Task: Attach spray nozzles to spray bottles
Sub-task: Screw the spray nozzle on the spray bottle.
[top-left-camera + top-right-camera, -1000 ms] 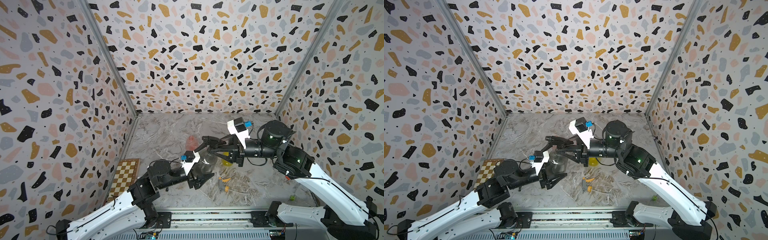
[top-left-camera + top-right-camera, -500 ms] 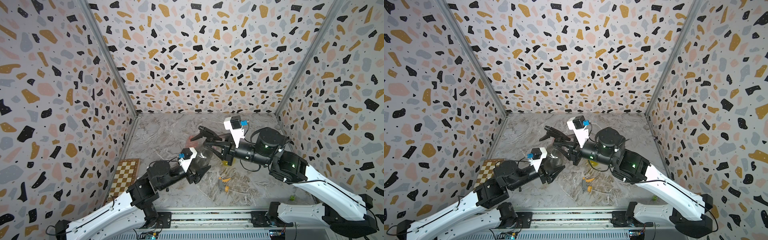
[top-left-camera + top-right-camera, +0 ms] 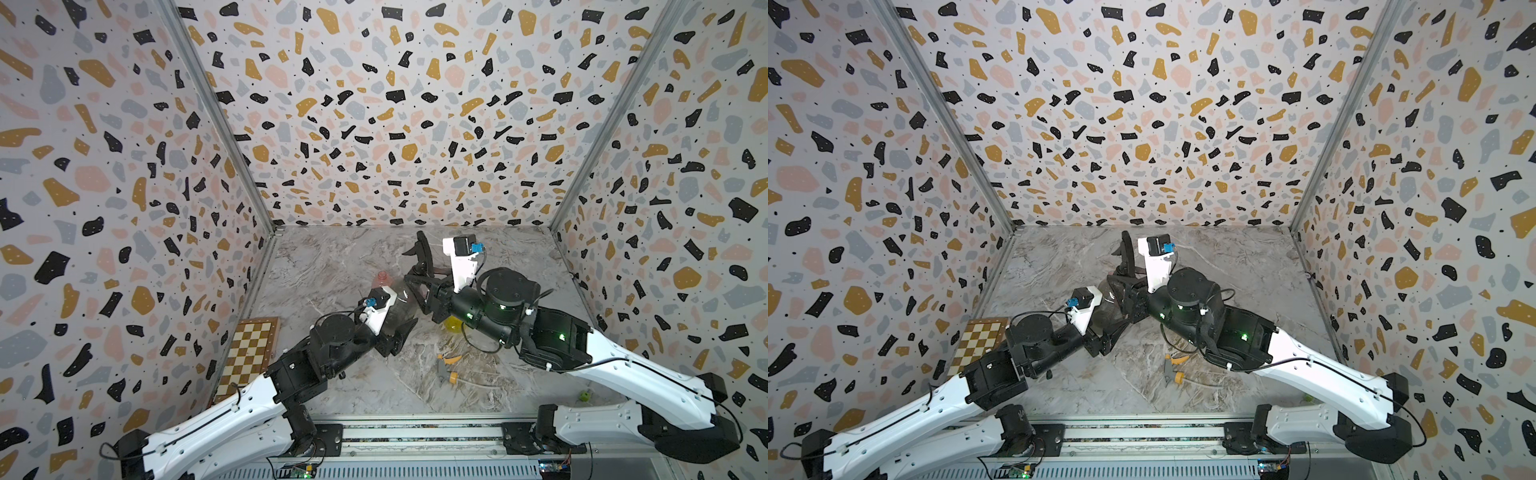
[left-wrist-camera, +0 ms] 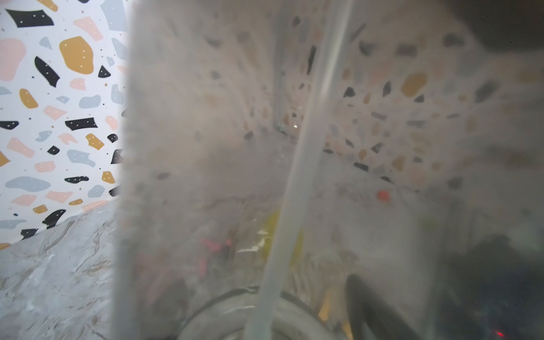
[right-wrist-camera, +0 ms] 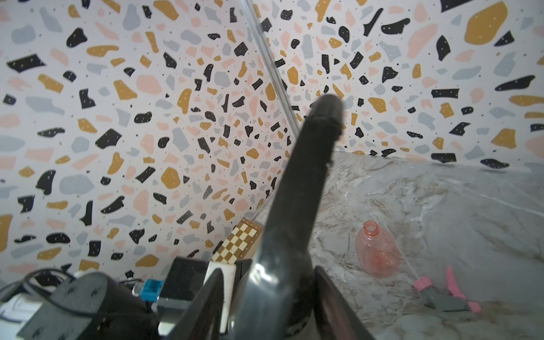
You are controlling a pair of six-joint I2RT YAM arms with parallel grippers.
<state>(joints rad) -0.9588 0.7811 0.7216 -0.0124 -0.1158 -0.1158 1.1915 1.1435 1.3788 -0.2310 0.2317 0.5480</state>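
My left gripper (image 3: 400,332) is shut on the smoky dark-grey spray bottle (image 3: 400,308) (image 3: 1106,307) near the middle of the floor. Seen from the left wrist, its translucent wall (image 4: 206,147) fills the view, with a dip tube (image 4: 297,176) running down inside. The black spray nozzle (image 3: 422,253) (image 5: 303,182) sits on the bottle's neck. My right gripper (image 3: 419,286) (image 5: 269,269) straddles the nozzle's base, open, with a gap at each finger. The pink bottle (image 5: 376,250) stands apart, beside the pink-and-grey nozzle (image 5: 441,297). The yellow bottle (image 3: 453,325) is partly hidden under my right arm.
A grey nozzle with a yellow collar (image 3: 445,370) (image 3: 1171,368) lies on the marble floor towards the front. A checkerboard (image 3: 249,353) lies flat at the left wall. A small green thing (image 3: 585,395) lies near the right arm's base. Patterned walls close three sides.
My right wrist has turned, and the black nozzle's head has swung from pointing left to pointing at the back wall. The right jaws have spread off the nozzle. The left grip is unchanged.
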